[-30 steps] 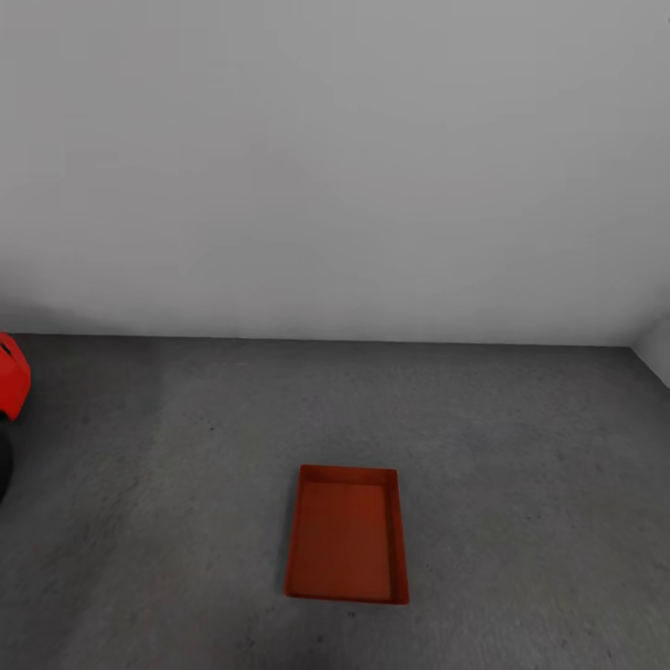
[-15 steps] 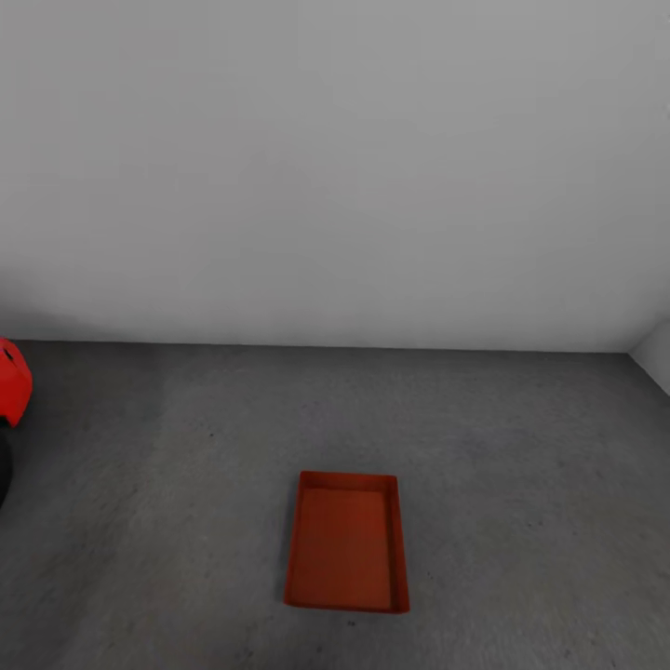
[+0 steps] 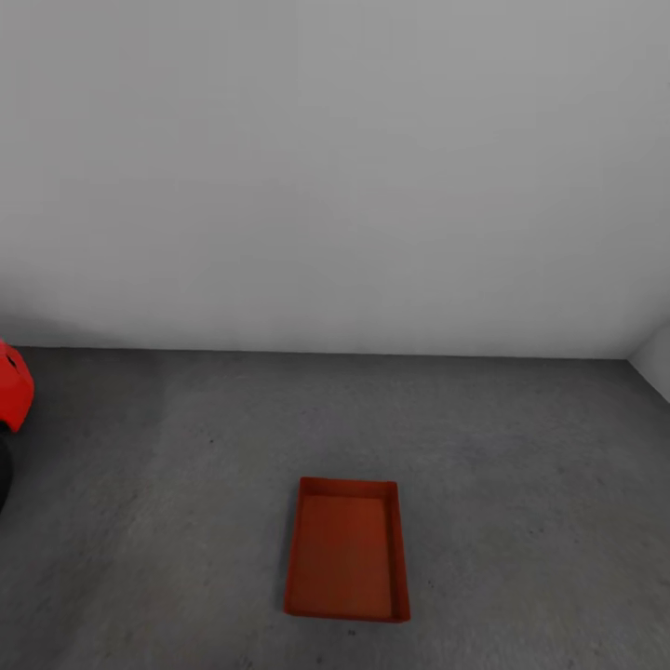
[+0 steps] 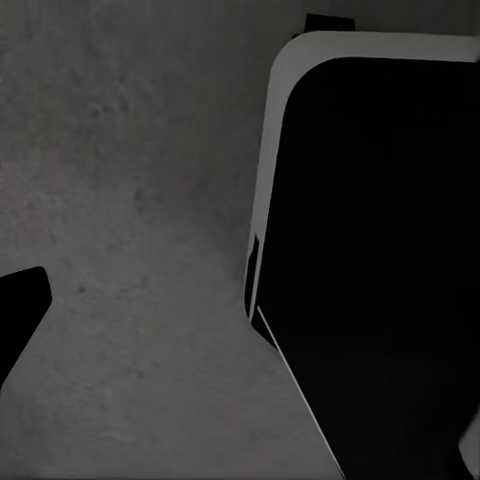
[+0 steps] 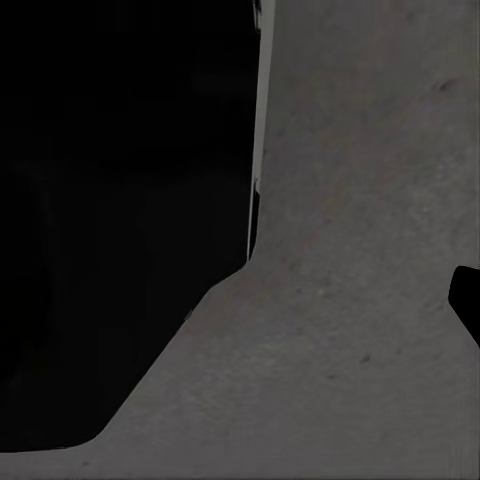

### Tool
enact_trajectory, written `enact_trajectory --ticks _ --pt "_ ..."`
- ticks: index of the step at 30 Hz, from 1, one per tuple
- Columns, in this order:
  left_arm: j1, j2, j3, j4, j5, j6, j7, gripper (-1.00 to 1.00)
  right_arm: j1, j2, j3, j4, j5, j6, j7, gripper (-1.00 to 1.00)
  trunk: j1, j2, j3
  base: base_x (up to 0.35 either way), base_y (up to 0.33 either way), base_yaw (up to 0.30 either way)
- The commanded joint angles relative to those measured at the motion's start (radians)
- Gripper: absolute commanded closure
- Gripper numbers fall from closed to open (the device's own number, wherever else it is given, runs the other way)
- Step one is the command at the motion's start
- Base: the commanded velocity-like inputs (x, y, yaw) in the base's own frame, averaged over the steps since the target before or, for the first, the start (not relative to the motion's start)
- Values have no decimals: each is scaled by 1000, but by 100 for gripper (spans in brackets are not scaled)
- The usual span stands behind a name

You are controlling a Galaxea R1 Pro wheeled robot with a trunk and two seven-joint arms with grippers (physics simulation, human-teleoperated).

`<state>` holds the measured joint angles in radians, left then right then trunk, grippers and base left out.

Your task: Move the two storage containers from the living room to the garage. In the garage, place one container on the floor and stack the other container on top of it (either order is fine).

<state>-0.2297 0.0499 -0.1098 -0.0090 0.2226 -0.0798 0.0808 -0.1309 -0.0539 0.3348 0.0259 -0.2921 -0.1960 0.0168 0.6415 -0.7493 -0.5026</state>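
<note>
Storage container [image 3: 346, 551]: orange-red, thin-walled, rendered as smooth matt plastic; no gloss or highlights are seen on its base or rim.

Floor [image 3: 521, 465]: dark grey, rough and mottled, concrete-like, matt; the same grainy, speckled finish is shown close up in both wrist views [image 4: 120, 200] [image 5: 380, 300].

Wall [image 3: 335, 167]: white-grey, smooth, even, matt, as if painted plaster.

Red car [image 3: 13, 389]: bright red bodywork, smooth, faintly glossy; a dull black tyre-like part is seen beneath it.

Robot body panel [image 4: 290, 130]: smooth black surface edged in pale grey, matt.
</note>
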Motion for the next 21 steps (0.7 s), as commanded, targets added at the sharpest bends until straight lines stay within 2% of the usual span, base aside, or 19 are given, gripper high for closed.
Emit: enact_trajectory --ticks 1,21 --pt "0 0 -9 0 9 -3 2 -100 -1 0 8 3 -9 -5 2 -100 0 -1 1 0 0 0" --pt "0 1 -8 0 10 -3 2 -100 -1 0 11 3 -10 -8 9 -100 0 -1 33 0 0 0"
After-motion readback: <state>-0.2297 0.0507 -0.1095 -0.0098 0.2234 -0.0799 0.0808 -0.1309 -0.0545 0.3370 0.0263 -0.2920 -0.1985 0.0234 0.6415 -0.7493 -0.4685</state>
